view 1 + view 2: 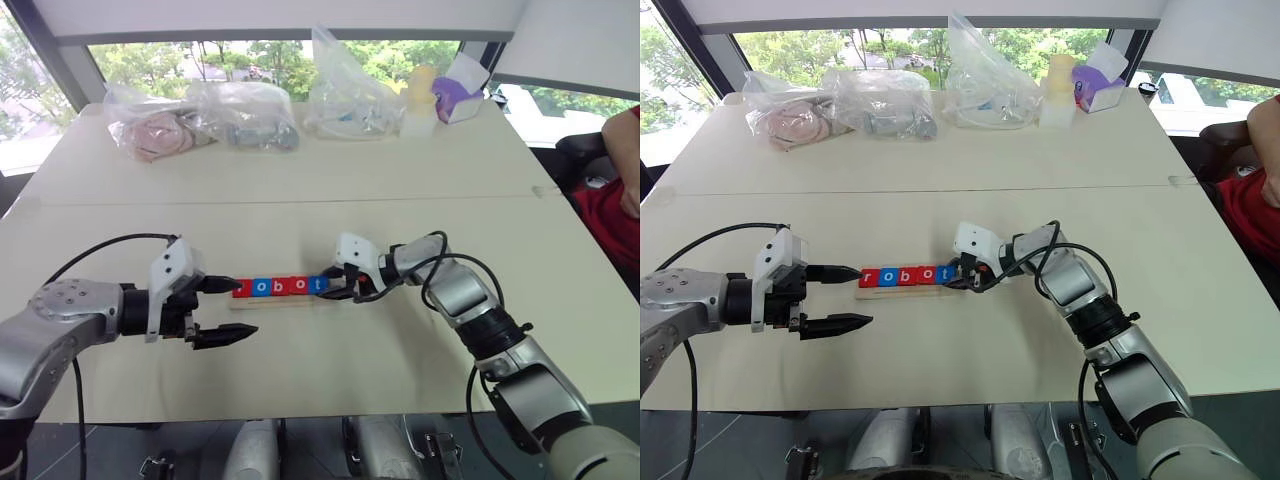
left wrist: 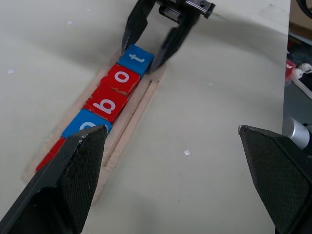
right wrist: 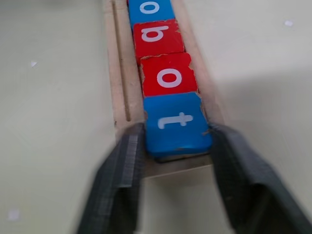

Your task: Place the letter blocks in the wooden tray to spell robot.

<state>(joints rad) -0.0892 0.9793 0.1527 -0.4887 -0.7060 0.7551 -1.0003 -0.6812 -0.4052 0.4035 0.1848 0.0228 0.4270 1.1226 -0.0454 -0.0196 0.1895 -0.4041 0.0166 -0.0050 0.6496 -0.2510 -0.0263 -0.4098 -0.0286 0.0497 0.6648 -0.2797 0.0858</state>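
Count: five letter blocks [image 1: 276, 286], three red, two blue; one tray [image 3: 117, 73]; three plastic bags [image 1: 245, 115]; one tissue box [image 1: 458, 97].

1. The two head views looked forward and down over the table [image 1: 300, 180], sharing nearly the same scene.
2. The left wrist view looked along the wooden tray [image 2: 139, 105] from farther off.
3. The right wrist view faced the same tray close up, from its opposite end.
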